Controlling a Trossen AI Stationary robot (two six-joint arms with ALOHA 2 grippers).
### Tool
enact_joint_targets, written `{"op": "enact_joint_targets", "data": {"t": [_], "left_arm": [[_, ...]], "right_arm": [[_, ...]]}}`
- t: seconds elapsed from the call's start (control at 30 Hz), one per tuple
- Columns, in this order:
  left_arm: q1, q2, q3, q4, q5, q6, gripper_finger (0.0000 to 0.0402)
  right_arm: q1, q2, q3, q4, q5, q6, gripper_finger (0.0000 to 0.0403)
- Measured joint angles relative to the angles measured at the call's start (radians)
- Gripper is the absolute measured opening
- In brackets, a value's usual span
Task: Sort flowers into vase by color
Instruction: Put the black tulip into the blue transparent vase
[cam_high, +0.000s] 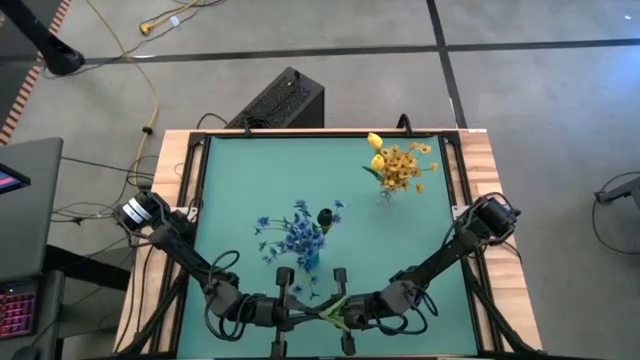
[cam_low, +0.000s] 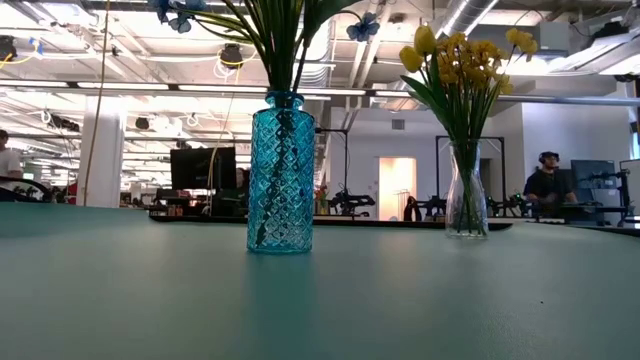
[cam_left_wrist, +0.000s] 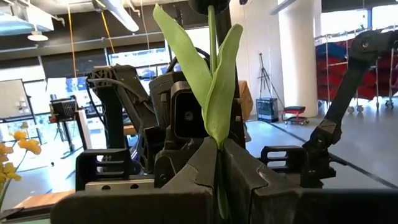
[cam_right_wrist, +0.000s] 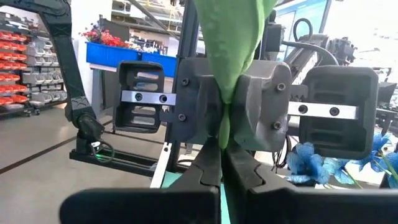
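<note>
My left gripper (cam_high: 318, 313) and my right gripper (cam_high: 350, 310) meet tip to tip at the table's near edge, both shut on one green flower stem (cam_high: 335, 305). In the left wrist view its two pale green leaves (cam_left_wrist: 214, 81) rise above my shut fingers; the underside of its dark bloom shows at the top edge. A blue patterned vase (cam_low: 280, 175) at mid-table holds blue sprays (cam_high: 295, 235) and a dark bud (cam_high: 325, 217). A clear glass vase (cam_low: 467, 200) farther right holds yellow tulips and yellow sprays (cam_high: 400, 168). Both vases stand upright on their bases. My left gripper (cam_left_wrist: 219, 149) pinches the stem just below its leaves (cam_left_wrist: 221, 177) between its two fingers, coming level from the table's left. The leaves stand free above the fingers. My right gripper (cam_right_wrist: 222, 146) pinches the same stem at the base of a leaf (cam_right_wrist: 225, 121) between its two fingers, coming level from the table's right, facing the left gripper.
The teal table top (cam_high: 240, 180) is bare left of the blue vase and between the two vases. A dark box (cam_high: 280, 100) sits beyond the far edge. People sit in the room behind (cam_low: 545, 180).
</note>
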Motion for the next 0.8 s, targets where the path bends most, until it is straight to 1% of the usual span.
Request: {"op": "enact_joint_targets", "data": {"t": [0.07, 0.23, 0.33, 0.43, 0.6, 0.67, 0.73, 0.8], "left_arm": [[-0.007, -0.006, 0.000, -0.021, 0.000, 0.007, 0.0000], [-0.019, -0.055, 0.000, -0.131, -0.003, 0.009, 0.0001], [-0.024, -0.095, 0.000, -0.209, -0.006, -0.002, 0.0015], [-0.026, -0.126, -0.001, -0.283, 0.001, -0.047, 0.0053], [-0.027, -0.150, -0.001, -0.388, 0.009, -0.118, 0.0141], [-0.040, -0.171, -0.001, -0.432, -0.008, -0.124, 0.0170], [-0.064, -0.205, -0.001, -0.469, -0.028, -0.125, 0.0190], [-0.093, -0.245, -0.001, -0.515, -0.055, -0.125, 0.0200]], "right_arm": [[0.005, 0.000, 0.000, -0.004, 0.005, 0.001, 0.0025], [0.017, 0.000, 0.000, -0.009, 0.059, 0.000, 0.0026], [0.019, 0.000, 0.000, -0.002, 0.059, 0.000, 0.0025], [0.021, -0.013, 0.000, 0.003, 0.057, 0.000, 0.0025], [0.027, -0.041, 0.000, -0.008, 0.053, -0.037, 0.0025], [0.038, -0.066, 0.000, -0.027, 0.058, -0.063, 0.0025], [0.055, -0.100, 0.000, -0.086, 0.088, -0.070, 0.0025], [0.077, -0.140, 0.000, -0.173, 0.116, -0.068, 0.0027]]}}
